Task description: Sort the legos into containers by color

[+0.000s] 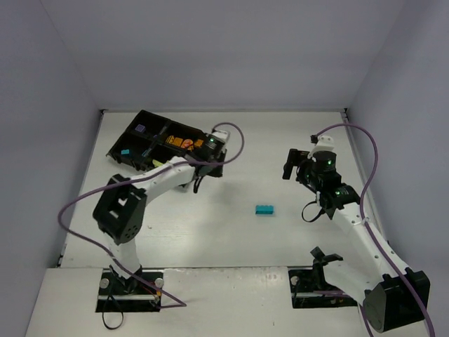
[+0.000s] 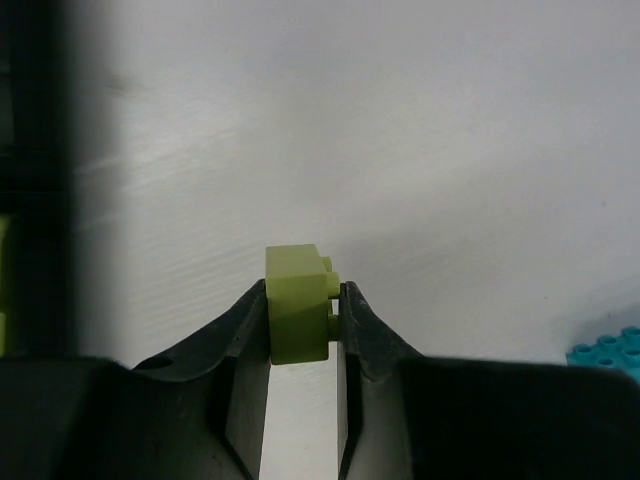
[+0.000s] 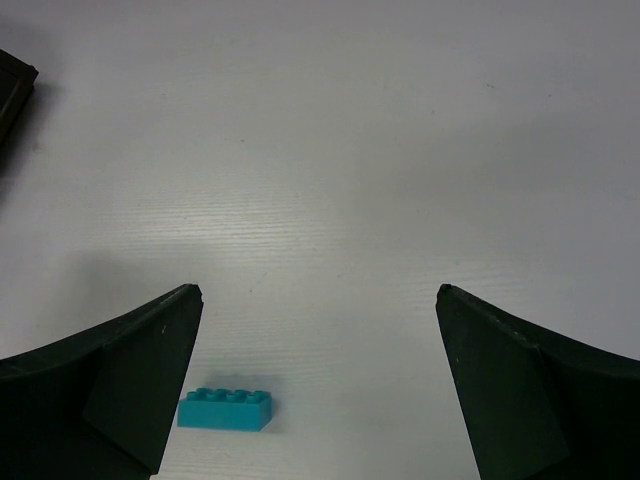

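Observation:
My left gripper is shut on a yellow-green lego and holds it above the white table, just right of the black tray. In the top view the left gripper is at the tray's near right corner. The tray's compartments hold a purple brick, a teal brick and orange bricks. A loose teal lego lies mid-table; it also shows in the right wrist view and the left wrist view. My right gripper is open and empty, above and beyond that brick.
The table is white, walled on three sides by pale panels. The tray's corner shows at the far left of the right wrist view. Purple cables loop off both arms.

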Controlling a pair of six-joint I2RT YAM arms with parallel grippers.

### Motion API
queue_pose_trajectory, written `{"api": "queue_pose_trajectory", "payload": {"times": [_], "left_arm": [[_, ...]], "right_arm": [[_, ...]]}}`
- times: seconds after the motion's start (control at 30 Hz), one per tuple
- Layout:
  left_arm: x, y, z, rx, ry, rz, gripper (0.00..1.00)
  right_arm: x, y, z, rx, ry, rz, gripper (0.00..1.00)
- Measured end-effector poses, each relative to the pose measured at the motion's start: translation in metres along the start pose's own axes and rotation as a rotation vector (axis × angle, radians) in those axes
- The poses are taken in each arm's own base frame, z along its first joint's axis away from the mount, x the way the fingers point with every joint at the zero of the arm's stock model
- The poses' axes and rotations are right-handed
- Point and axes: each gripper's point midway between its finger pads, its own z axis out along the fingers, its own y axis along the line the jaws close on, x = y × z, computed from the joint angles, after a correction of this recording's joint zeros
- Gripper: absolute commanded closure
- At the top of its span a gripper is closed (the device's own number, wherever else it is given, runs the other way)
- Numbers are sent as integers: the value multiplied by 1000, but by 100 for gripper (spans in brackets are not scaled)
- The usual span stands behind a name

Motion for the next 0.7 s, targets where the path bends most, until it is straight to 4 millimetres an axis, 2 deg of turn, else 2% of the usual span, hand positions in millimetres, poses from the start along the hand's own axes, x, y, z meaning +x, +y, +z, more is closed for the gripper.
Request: {"api": "queue_pose_trajectory", "payload": {"times": [0.17,0.27,0.37,0.47,0.5,0.57,0.63,0.7], "left_arm": [[-52,85,-49,-131,-145,-142,100],[-57,132,-61,-210,-166,-204,100],[-46,169,-56,-275,-124,-243,77],[-29,185,-45,-306,-58,-244,58],[-23,188,-41,-311,-35,-237,47],[-12,189,-35,-312,7,-226,34],[-7,187,-32,-303,31,-214,28],[-6,184,-33,-285,43,-205,27]], "right_arm": [[4,2,3,-10,17,3,0],[9,3,6,-16,39,5,0],[12,7,8,-32,54,12,0],[13,9,8,-42,58,15,0],[13,9,8,-45,59,16,0],[13,9,8,-46,59,16,0],[13,9,8,-46,57,16,0],[12,9,7,-46,54,16,0]]}}
